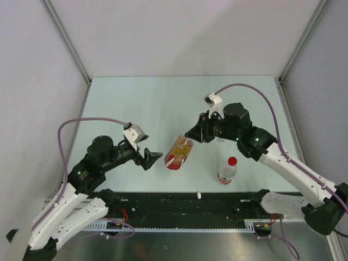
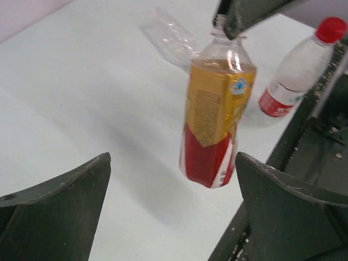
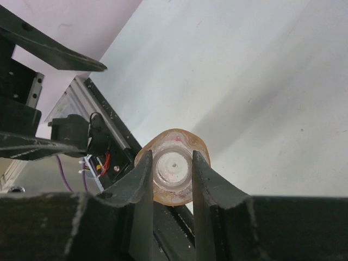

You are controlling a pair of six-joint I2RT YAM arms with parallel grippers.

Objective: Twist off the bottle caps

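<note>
The amber-liquid bottle [image 1: 179,152], with a gold and red label, hangs tilted above the table. My right gripper [image 1: 190,134] is shut on its top end. In the right wrist view the fingers [image 3: 142,179] clamp the round open neck with the bottle's shoulder [image 3: 173,136] behind it. My left gripper [image 1: 154,157] is open and empty, just left of the bottle's base [image 2: 209,163], not touching. A bottle with a red-and-white label [image 1: 227,173] and red cap [image 1: 232,161] stands to the right. A plain clear bottle [image 2: 171,35] lies behind.
A small loose white cap [image 1: 199,194] lies at the table's front edge by the black rail [image 1: 179,209]. Grey walls and metal posts close in the table on three sides. The red-capped bottle [image 2: 293,81] stands close to the rail.
</note>
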